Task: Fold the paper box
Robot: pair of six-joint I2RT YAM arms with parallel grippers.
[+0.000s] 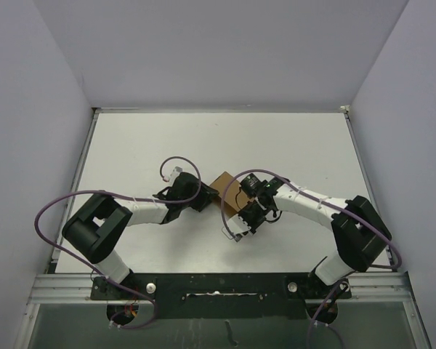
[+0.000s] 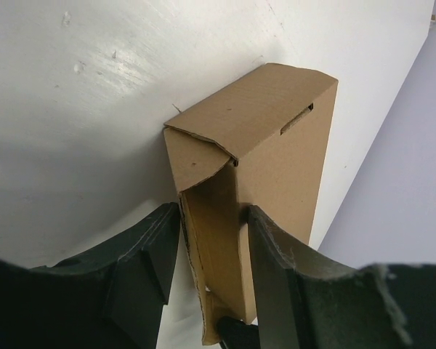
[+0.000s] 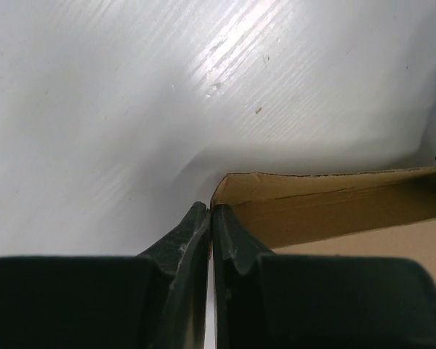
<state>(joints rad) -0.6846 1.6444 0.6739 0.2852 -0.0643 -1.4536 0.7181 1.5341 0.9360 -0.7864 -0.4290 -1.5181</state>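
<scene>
Overhead, your arms (image 1: pixel 305 200) half-hide the plain brown cardboard paper box (image 2: pixel 276 145), your left gripper (image 2: pixel 211 218) clamps its open end, right gripper (image 3: pixel 211 212) closed tight at its edge, pinch unclear.

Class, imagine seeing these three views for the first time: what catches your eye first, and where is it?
The brown paper box stands out mid-table, where both arms meet over the white table. The left gripper clamps the box's open end between its fingers. The right gripper is shut, its tips at the box's open rim.
</scene>
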